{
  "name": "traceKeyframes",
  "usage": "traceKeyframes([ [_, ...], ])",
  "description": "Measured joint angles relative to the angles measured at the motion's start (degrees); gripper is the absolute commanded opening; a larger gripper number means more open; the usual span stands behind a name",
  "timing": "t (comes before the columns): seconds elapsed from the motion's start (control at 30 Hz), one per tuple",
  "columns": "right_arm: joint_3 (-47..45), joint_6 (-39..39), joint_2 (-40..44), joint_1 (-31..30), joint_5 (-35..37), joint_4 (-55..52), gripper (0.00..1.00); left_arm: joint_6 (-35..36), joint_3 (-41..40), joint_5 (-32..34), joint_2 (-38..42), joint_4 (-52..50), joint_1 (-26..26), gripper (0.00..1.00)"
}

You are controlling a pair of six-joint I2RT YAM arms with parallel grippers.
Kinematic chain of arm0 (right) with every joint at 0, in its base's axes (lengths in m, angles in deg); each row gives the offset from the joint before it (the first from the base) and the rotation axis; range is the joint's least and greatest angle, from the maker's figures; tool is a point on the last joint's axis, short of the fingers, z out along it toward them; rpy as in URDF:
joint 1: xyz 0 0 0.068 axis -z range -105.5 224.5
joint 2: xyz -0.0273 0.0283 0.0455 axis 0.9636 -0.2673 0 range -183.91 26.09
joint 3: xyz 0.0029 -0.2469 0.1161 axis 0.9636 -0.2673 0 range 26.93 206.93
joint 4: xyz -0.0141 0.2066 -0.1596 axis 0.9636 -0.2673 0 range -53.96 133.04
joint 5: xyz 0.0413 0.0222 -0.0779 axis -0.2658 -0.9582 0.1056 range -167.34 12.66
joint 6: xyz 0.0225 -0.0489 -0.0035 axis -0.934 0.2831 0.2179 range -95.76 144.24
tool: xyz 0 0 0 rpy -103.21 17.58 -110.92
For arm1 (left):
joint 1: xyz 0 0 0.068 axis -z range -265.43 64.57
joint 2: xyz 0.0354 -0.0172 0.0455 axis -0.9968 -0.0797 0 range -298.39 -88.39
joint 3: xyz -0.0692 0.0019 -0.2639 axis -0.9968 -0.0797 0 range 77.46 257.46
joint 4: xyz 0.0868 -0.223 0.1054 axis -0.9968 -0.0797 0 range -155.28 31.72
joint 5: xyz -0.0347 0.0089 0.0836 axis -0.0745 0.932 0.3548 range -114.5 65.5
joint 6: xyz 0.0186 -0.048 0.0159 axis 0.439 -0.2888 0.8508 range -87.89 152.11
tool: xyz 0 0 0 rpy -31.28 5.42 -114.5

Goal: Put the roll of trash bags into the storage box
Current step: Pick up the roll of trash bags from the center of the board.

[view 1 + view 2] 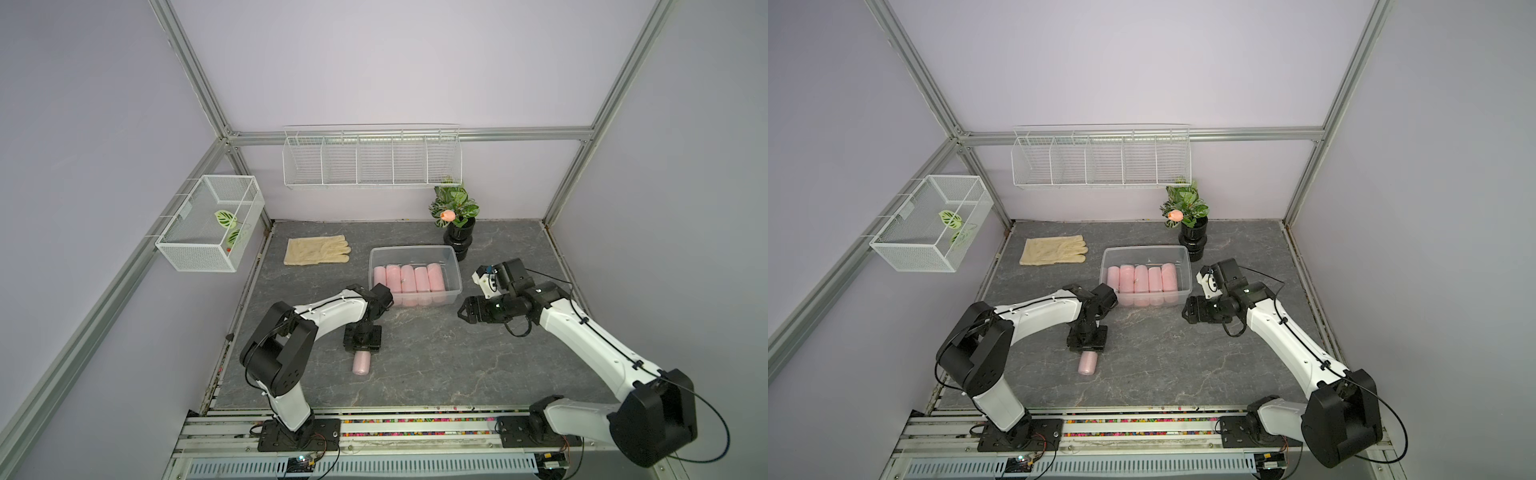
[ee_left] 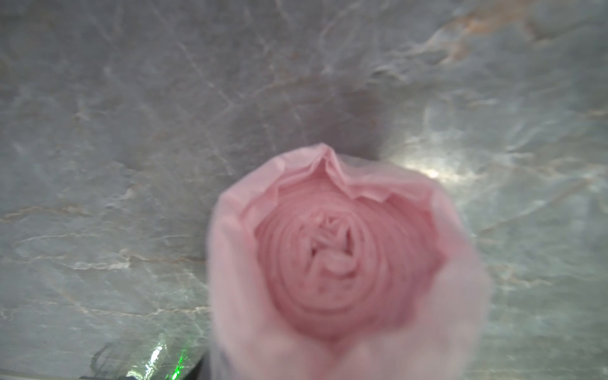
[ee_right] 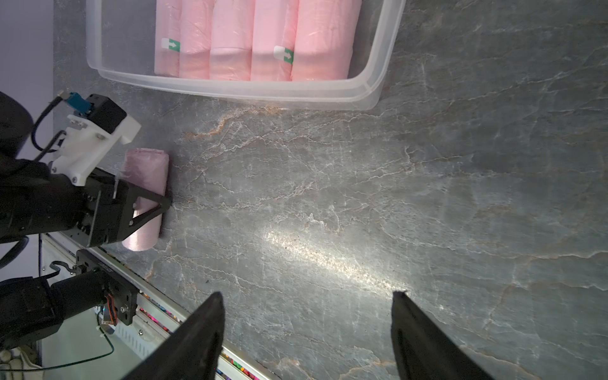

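a white mesh basket (image 1: 208,232) hangs on the left wall, and a pale glove (image 1: 318,249) lies flat on the grey tabletop (image 1: 436,365) just right of it. further right and nearer the front edge, the left claw (image 1: 362,348) points down over the roll of trash bags (image 1: 360,368). the roll lies on its side on the tabletop, well apart from the storage box (image 1: 412,249). in the right wrist view a black finger (image 3: 164,203) crosses the roll's side with its tip at the tabletop. whether the jaws press the roll i cannot tell. the box holds five pink rolls (image 1: 409,282) side by side. a potted plant (image 1: 457,216) stands just behind its right corner. the right claw (image 3: 307,296) hovers just right of the box, jaws spread wide, nothing between them.
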Motion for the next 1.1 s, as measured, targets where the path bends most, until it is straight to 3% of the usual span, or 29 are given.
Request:
traceKeyframes([
  [0.3,0.0,0.0,0.0,0.0,0.1,-0.1,0.81,-1.6,2.6,-0.6,5.2,-1.5,0.3,0.49],
  [0.67,0.0,-0.3,0.7,0.3,1.5,-0.1,0.81,-1.3,21.4,-6.0,8.1,-3.0,0.8,0.49],
  [0.8,0.0,-0.9,1.5,1.6,2.6,-0.1,0.81,0.3,31.6,-8.2,2.2,-1.6,0.8,0.49],
  [1.1,0.0,-2.7,3.8,7.2,4.0,-0.2,0.81,5.3,56.3,-13.8,-20.4,0.2,0.4,0.49],
])
